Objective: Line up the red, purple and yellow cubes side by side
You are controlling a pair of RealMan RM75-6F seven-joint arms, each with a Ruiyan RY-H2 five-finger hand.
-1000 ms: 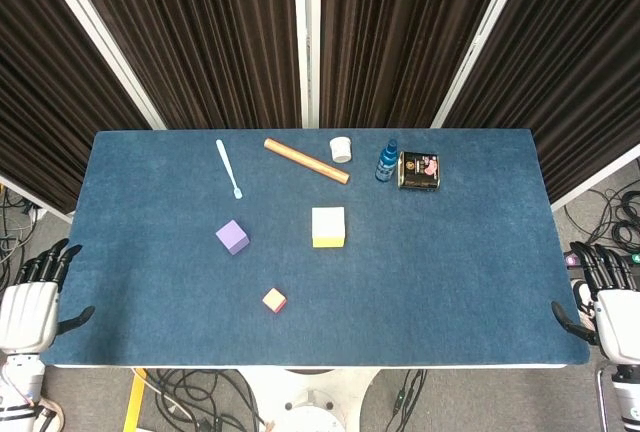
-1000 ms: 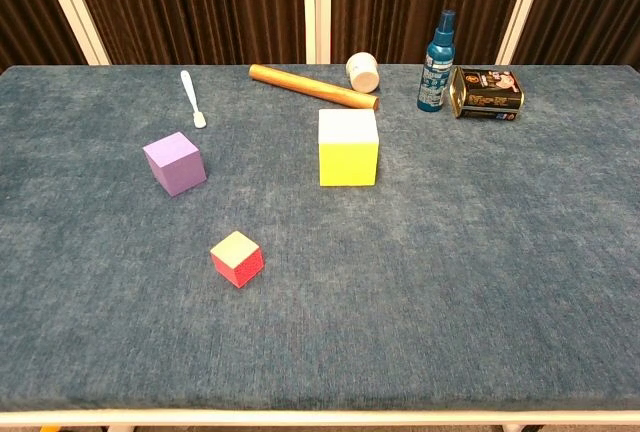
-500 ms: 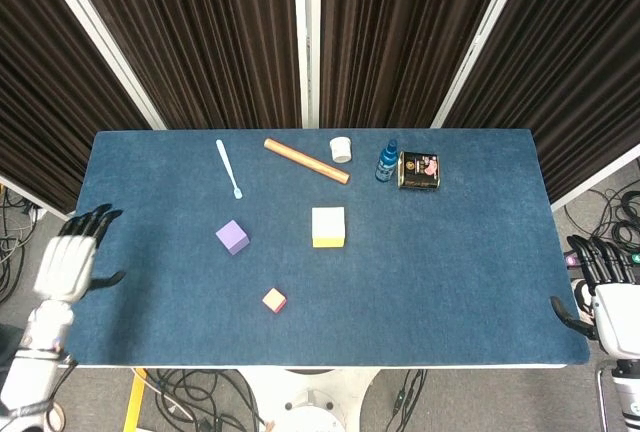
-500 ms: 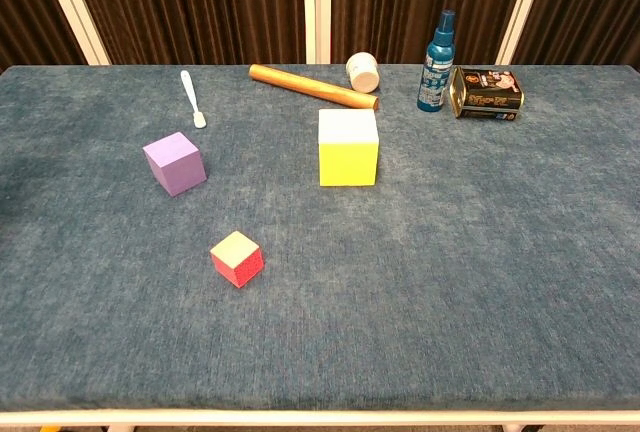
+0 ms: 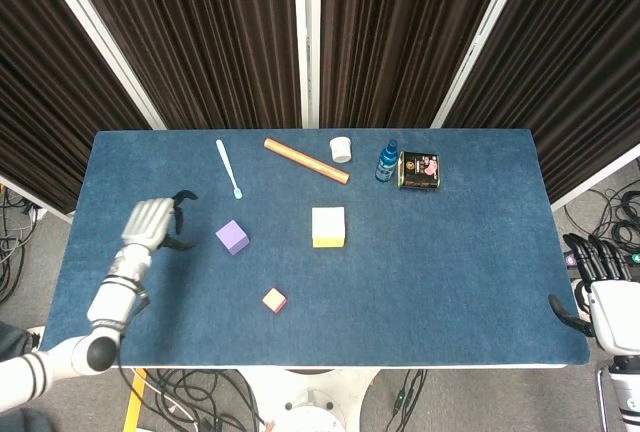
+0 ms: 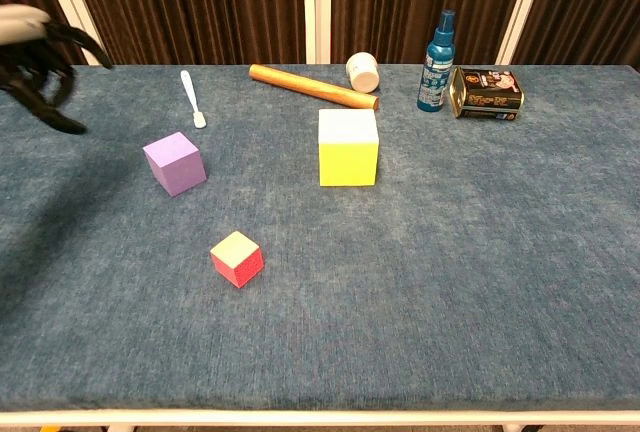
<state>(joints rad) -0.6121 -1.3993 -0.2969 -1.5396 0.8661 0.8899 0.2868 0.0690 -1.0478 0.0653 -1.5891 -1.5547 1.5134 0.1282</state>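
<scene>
The left hand hangs over the table with fingers apart, empty, near the purple cube. The red cube lies nearer the front, the yellow cube mid-table. The right hand is spread beside the table edge

Open cloth up front, clutter along the back edge.
The purple cube, yellow cube and red cube sit well apart with bare blue table between; wooden rod, white spatula, cup, spray bottle and tin crowd the far side.
</scene>
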